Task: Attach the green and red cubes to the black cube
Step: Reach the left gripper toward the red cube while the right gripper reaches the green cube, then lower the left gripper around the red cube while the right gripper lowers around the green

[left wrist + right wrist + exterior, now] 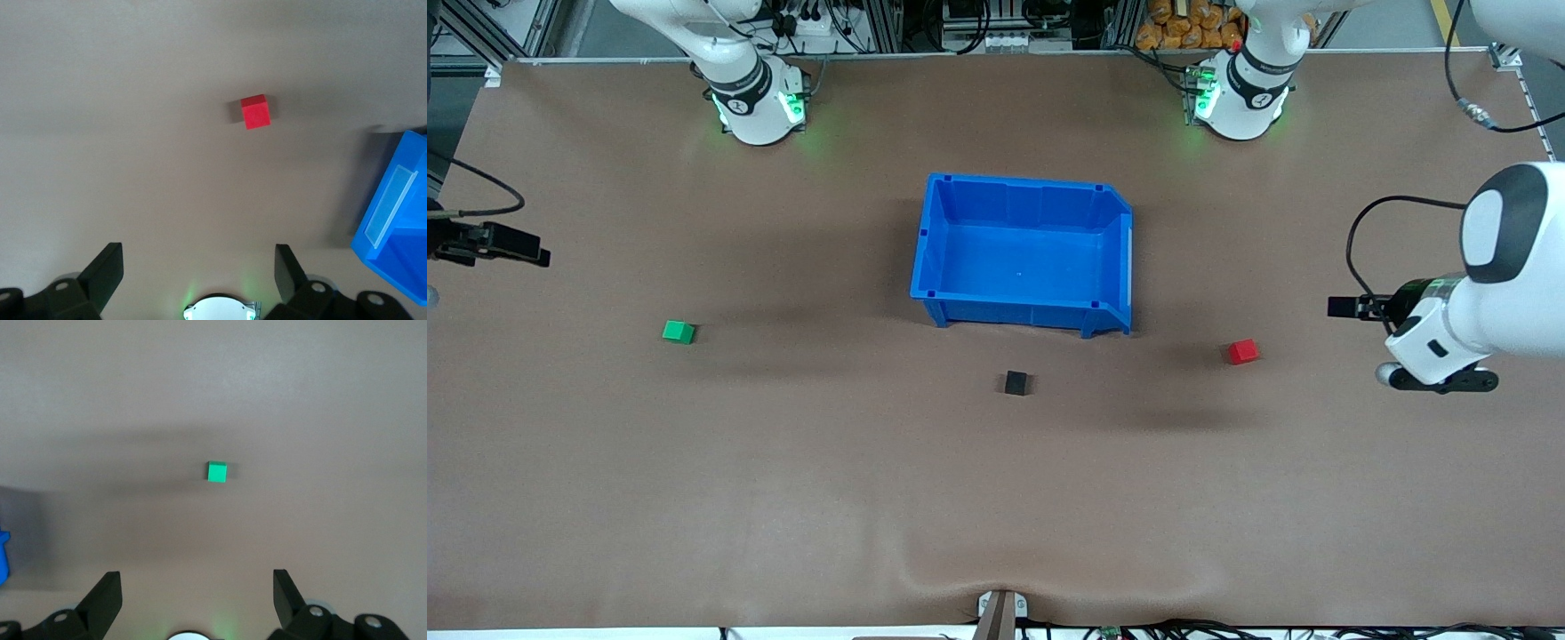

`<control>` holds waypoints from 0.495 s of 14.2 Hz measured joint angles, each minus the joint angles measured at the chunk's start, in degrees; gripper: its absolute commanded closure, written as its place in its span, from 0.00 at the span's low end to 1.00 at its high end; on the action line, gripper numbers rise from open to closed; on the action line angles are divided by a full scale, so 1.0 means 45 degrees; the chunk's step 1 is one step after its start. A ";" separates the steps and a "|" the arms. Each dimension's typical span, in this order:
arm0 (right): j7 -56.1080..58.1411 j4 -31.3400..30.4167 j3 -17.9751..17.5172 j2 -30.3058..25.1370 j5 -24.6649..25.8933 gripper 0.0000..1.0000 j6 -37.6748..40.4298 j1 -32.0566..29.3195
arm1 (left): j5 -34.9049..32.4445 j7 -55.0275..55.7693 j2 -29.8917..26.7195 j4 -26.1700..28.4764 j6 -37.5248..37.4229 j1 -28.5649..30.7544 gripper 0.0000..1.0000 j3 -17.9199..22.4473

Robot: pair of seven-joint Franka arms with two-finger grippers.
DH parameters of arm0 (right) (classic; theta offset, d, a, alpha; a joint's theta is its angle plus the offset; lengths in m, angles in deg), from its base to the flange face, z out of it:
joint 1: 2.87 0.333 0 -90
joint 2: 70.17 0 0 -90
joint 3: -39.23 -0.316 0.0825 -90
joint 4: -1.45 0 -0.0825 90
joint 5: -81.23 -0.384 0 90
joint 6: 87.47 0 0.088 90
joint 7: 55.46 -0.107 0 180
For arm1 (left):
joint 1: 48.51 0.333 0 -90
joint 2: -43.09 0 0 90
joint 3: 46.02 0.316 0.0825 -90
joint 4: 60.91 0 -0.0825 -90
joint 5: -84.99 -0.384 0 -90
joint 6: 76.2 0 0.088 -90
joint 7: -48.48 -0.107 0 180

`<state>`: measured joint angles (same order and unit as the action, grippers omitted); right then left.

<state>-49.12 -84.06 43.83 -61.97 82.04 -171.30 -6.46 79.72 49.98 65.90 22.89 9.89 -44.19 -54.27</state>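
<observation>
The green cube [679,332] sits on the brown table toward the right arm's end. The red cube [1242,352] sits toward the left arm's end. The black cube [1016,383] lies between them, nearer the front camera than the blue bin. My left gripper [1347,308] hangs in the air at the left arm's end of the table, apart from the red cube. In the left wrist view it [198,257] is open and empty, with the red cube [255,111] ahead. My right gripper [527,250] hangs at the right arm's end. It [197,583] is open and empty, with the green cube [216,472] ahead.
An empty blue bin [934,240] stands mid-table, farther from the front camera than the black cube. Its corner shows in the left wrist view [393,213] and its edge in the right wrist view [3,557]. The brown mat wrinkles near the front edge [960,569].
</observation>
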 measured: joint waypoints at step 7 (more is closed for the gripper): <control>0.0000 -0.0079 0.0024 0.1111 0.0000 0.00 -0.0616 -0.0144 | 0.0001 0.0051 0.0324 0.0376 0.1291 -0.0155 0.00 -0.0303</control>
<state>-49.12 -84.41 43.94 -56.97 82.04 -174.07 -7.10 79.72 50.21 67.35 24.58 15.70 -44.89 -55.63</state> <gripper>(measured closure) 0.000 0.000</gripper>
